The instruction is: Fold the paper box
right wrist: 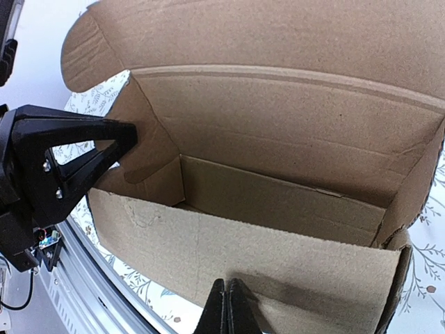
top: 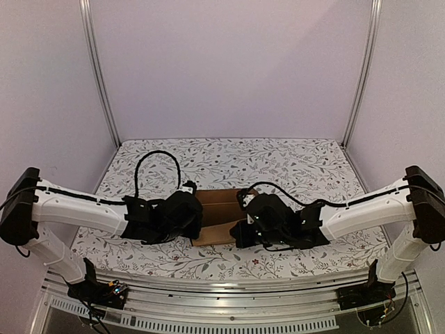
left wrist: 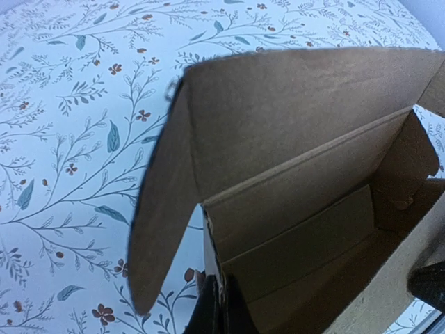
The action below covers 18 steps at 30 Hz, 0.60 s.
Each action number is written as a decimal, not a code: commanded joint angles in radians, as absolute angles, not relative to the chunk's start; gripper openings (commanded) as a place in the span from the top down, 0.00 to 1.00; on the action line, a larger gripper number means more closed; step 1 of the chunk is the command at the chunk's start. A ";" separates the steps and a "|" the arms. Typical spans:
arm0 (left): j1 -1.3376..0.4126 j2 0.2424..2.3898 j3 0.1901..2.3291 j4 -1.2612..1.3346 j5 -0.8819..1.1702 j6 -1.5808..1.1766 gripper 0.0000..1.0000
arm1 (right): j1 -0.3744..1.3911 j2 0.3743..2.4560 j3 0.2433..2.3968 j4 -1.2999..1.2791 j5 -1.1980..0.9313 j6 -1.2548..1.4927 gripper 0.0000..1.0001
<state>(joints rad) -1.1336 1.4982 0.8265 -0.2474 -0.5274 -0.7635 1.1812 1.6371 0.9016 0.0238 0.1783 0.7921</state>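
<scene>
Fingers (left wrist: 208, 316) of the left gripper (left wrist: 213, 289) sit pressed together at 6 o'clock, against a side wall of the paper box (left wrist: 299, 139); whether card is pinched between them, I cannot tell.

The right gripper (right wrist: 226, 284) is likewise closed at 6 o'clock, by the front wall (the top stands open).

I judge the card light and thin, stiff across panels but easily creased, best taken by a free flap edge.

From above, the box lies mid-table, grippers at its 9 and 3 o'clock, on a floral cloth (top: 292, 163) between white walls (top: 229, 69).
</scene>
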 commanded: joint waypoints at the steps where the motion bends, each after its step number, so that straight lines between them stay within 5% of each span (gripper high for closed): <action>1: -1.191 1.484 0.807 -0.233 -0.462 -0.756 1.00 | 1.187 1.716 0.844 -0.070 0.292 0.823 1.00; 18: -1.294 1.445 0.712 -0.141 -0.598 -0.787 1.00 | 1.279 1.702 0.780 -0.071 0.359 0.881 1.00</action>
<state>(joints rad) -1.2217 1.4582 0.7601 -0.2008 -0.6476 -0.7826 1.2713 1.6413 0.8436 0.0769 0.3130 0.8478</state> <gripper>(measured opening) 0.009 0.003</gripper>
